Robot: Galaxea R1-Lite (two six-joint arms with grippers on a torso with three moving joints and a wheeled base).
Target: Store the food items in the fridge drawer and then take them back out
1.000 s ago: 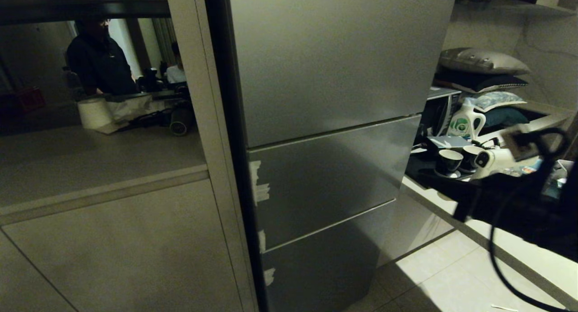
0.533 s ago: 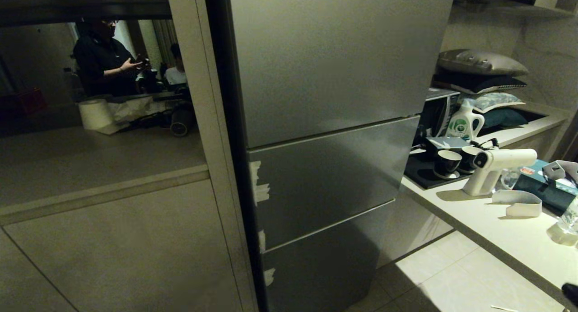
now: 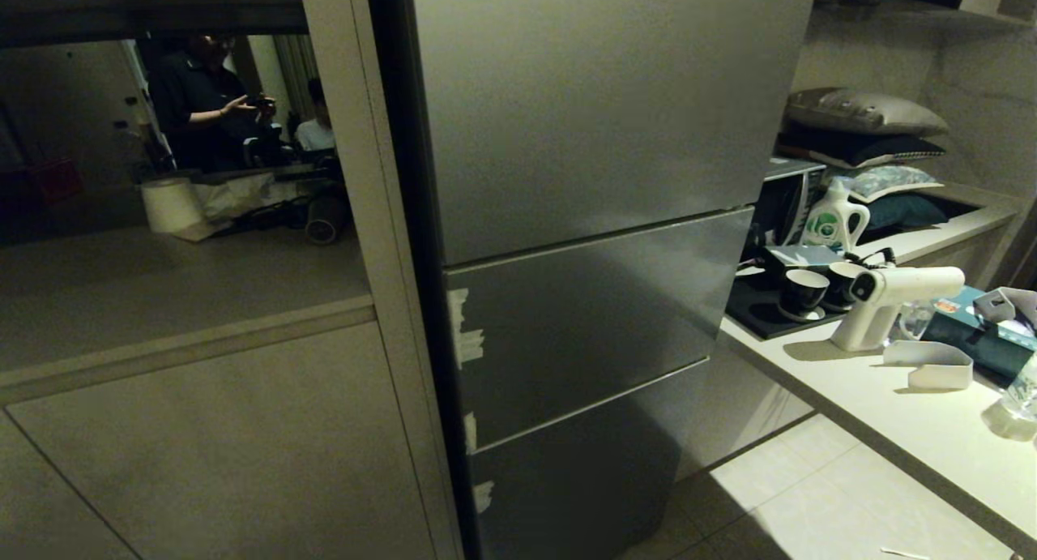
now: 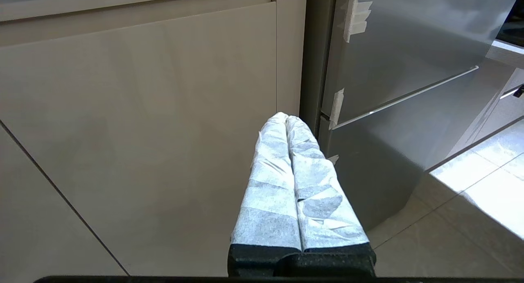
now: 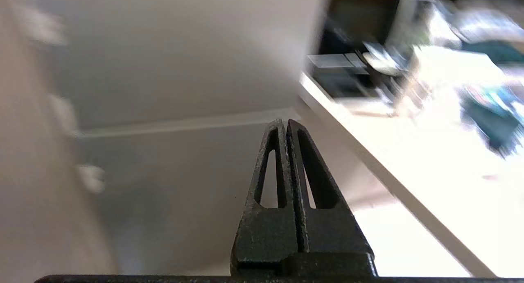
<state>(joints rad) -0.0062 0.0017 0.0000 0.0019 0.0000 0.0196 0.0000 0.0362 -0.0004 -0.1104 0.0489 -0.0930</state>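
A tall grey fridge (image 3: 599,220) stands in front of me with all its doors closed, so the fridge drawer is hidden. No food items show. In the left wrist view my left gripper (image 4: 286,118) is shut and empty, its fingers wrapped in white tape, low down by the fridge's (image 4: 393,82) left edge. In the right wrist view my right gripper (image 5: 283,123) is shut and empty, pointing at the fridge's (image 5: 176,82) lower front, with the counter (image 5: 430,160) beside it. Neither arm shows in the head view.
A beige cabinet (image 3: 211,430) and a ledge (image 3: 162,284) stand left of the fridge. To its right a counter (image 3: 891,414) carries cups (image 3: 806,291), a white spray gun (image 3: 891,294), a detergent bottle (image 3: 834,220) and a teal box (image 3: 972,333). A person (image 3: 198,98) stands far back left.
My right arm has dropped out of the head view, uncovering the counter's things. The person at the back has shifted right and raised both hands.
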